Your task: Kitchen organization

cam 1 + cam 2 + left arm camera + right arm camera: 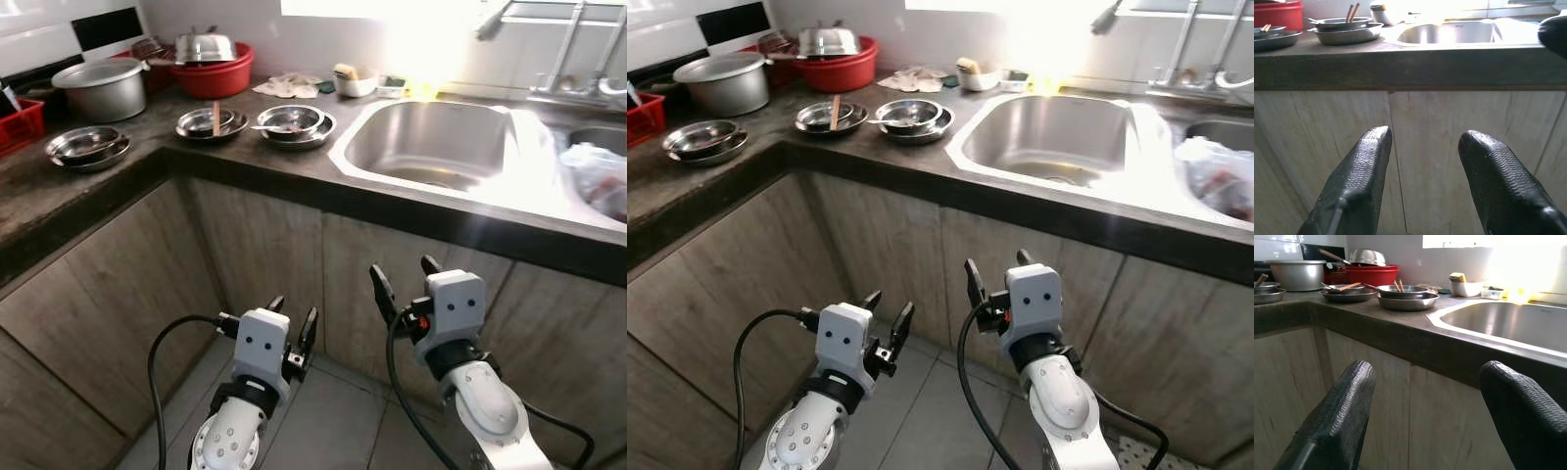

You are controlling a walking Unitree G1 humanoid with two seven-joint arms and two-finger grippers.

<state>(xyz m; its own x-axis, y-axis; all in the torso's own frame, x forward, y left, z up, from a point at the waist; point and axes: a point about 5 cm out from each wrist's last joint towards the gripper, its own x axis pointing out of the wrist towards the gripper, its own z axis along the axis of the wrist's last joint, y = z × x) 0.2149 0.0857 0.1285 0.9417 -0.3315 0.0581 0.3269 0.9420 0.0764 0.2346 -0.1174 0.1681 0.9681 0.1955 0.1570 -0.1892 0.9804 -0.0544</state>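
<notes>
Steel dishes sit in a row along your dark countertop (294,166): a stack of plates (86,147) out on the left wing of the counter, a shallow dish with chopsticks (211,122) past the corner, and a plate holding a bowl (296,125) just left of the sink (431,147). Behind them you have a grey pot (101,88) near the wall, and a red basin (214,70) with a shiny lid (205,46) resting in it. A small white bowl with a sponge (352,82) stands by the backsplash near the sink's far corner, and a faucet (568,59) rises at the back right.

Below the counter edge, both arms are held in front of the wooden cabinet doors (255,255). Your left gripper (293,315) has its fingers apart and holds nothing. Your right gripper (405,276), a little higher, also has its fingers spread wide and empty.
</notes>
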